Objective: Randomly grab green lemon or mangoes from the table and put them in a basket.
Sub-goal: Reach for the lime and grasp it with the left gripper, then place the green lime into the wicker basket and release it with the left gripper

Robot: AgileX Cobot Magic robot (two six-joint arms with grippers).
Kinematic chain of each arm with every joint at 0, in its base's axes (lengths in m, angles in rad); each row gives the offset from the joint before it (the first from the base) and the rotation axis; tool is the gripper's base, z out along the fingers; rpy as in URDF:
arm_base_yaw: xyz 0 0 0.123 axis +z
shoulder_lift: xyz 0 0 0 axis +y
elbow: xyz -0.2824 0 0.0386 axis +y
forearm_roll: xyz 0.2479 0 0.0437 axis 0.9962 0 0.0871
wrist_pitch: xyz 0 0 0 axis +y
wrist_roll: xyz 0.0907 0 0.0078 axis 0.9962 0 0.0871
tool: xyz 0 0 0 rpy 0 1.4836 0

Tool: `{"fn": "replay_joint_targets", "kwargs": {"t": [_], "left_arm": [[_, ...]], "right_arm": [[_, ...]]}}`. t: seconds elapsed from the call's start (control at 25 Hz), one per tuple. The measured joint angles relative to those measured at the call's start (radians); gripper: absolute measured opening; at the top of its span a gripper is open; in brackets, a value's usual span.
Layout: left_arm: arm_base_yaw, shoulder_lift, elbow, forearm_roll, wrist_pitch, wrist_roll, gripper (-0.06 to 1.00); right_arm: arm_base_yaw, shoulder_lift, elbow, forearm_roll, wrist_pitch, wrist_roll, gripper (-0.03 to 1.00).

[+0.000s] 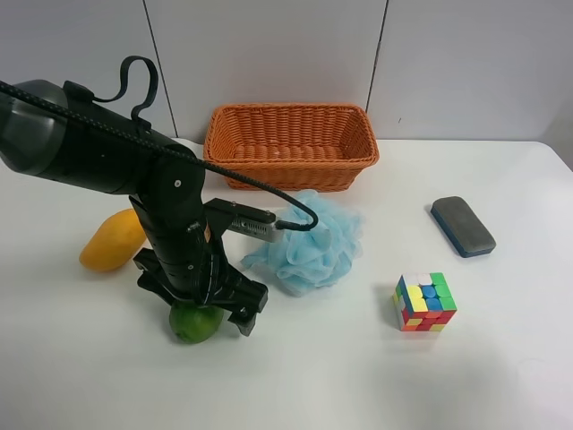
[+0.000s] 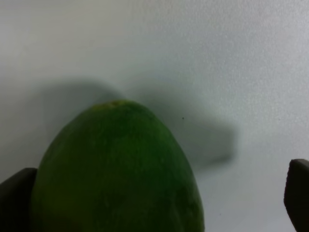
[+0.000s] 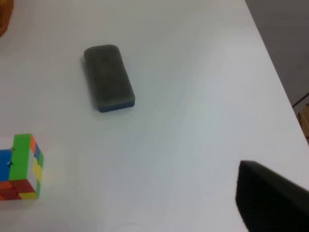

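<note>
Left gripper straddles the lemon wide open, holding nothing, the fruit hard by one jaw and well clear of the other, so closing off-centre could roll it out sideways

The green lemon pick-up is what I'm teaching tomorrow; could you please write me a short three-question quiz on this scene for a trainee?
1. True or false: the basket holds no fruit.
2. Short answer: what colour is the bath puff lying near the basket?
3. Multiple choice: the green lemon sits A) inside the basket, B) on top of the bath puff, C) between the fingers of the left gripper.

Key: 1 true; 2 light blue; 3 C.
</note>
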Motion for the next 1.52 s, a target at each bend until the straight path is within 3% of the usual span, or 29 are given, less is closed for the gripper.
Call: {"fn": "replay_joint_targets", "kwargs": {"t": [0.12, 0.24, 0.88, 1.16, 1.32, 1.52], "left_arm": [[0.0, 0.0, 0.0, 0.0, 0.0, 0.0, 0.93], [0.0, 0.0, 0.0, 0.0, 0.005, 0.001, 0.6], [0.0, -0.052, -0.01, 0.005, 0.034, 0.022, 0.61], [0.0, -0.23, -0.194, 0.114, 0.073, 0.041, 0.61], [0.008, -0.254, -0.363, 0.226, -0.005, 0.045, 0.61], [0.065, -0.192, -0.476, 0.309, -0.284, 0.068, 0.61]], "right_arm": [[0.0, 0.0, 0.0, 0.0, 0.0, 0.0, 0.99], [0.0, 0.0, 0.0, 0.0, 0.0, 0.0, 0.99], [0.0, 0.0, 0.0, 0.0, 0.0, 0.0, 0.99], [0.0, 0.0, 0.0, 0.0, 0.0, 0.0, 0.99], [0.0, 0.0, 0.0, 0.0, 0.0, 0.0, 0.99], [0.0, 0.0, 0.0, 0.0, 0.0, 0.0, 0.99]]}}
